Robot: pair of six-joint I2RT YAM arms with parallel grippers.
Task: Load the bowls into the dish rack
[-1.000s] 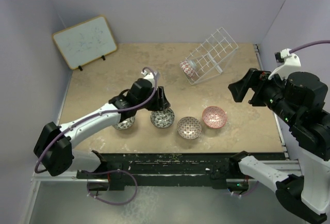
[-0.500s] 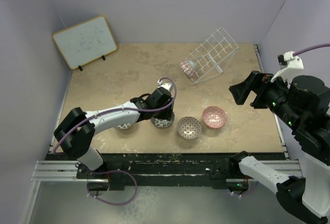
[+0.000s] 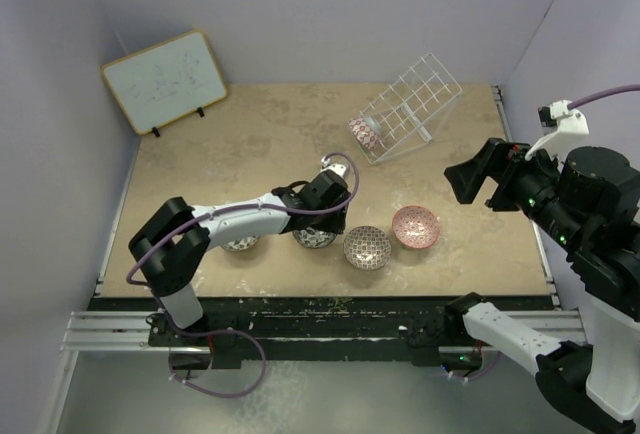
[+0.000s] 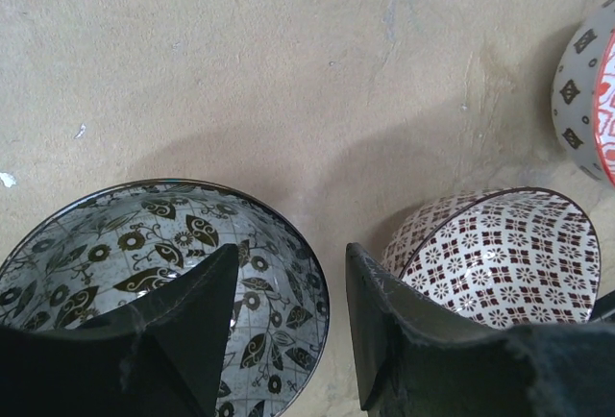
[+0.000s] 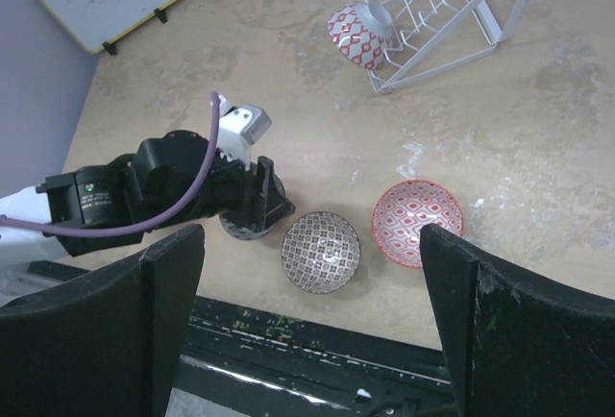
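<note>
Top external view: one bowl [image 3: 365,132] sits in the dish rack [image 3: 415,99], toward the far right corner of the table [image 3: 250,144]. Four more bowls [image 3: 367,247] lie along its near edge. The left gripper [image 4: 290,254], half open, straddles the rim of the leaf-patterned bowl [image 4: 115,244] and is not clamped. The right gripper [image 5: 312,244] is wide apart and empty.

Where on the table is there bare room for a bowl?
Bare: the stretch between the whiteboard and the dish rack, and the corner right of the pink bowl. Crowded: the near row of bowls by the left hand.
</note>
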